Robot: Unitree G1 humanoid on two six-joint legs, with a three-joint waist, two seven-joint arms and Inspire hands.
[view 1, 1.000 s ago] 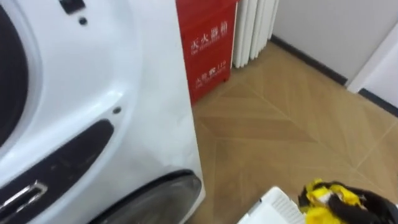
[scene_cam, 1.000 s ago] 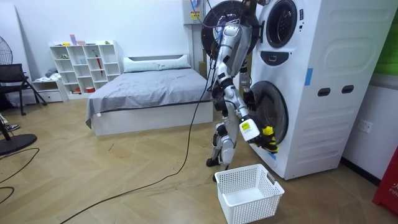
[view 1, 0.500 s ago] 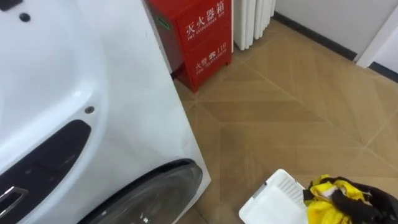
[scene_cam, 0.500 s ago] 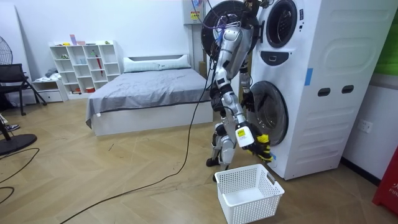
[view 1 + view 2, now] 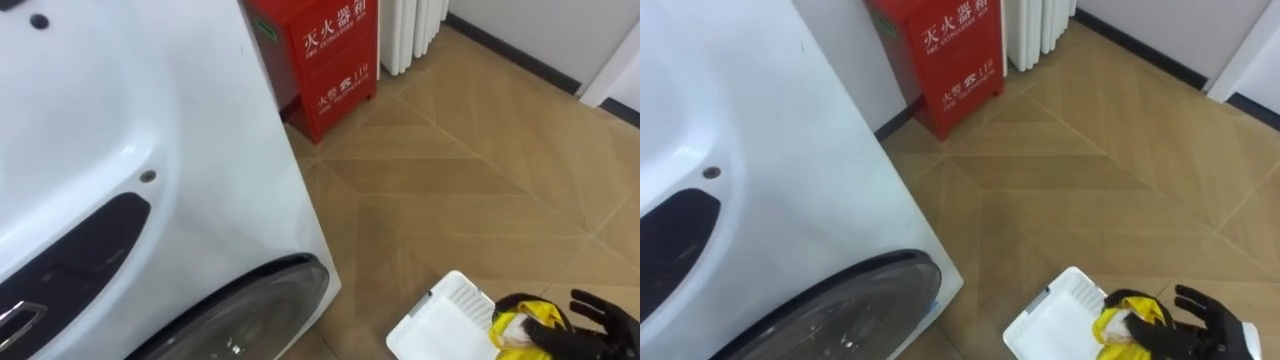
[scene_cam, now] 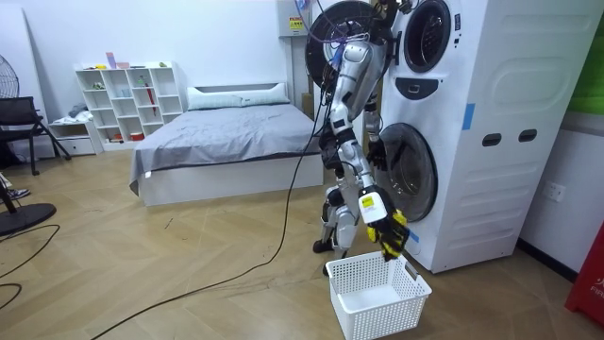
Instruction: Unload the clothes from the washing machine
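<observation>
Cloth [image 5: 518,326] — yellow, at the right hand [image 5: 588,326], over the basket [image 5: 442,318]
Eye views: cloth lies against the hand, fingers [image 5: 598,306] spread wide, beside the washer [image 5: 150,120]. Room view — robot stands before the washer, hand and cloth low above the basket.

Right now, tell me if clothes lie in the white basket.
No, the laundry basket is bare inside; the yellow garment hangs at the right hand above.

The lower edge cuts off the right hand [image 5: 1208,320], yellow garment [image 5: 1116,326] (hold unclear) and white basket [image 5: 1058,312].
</observation>
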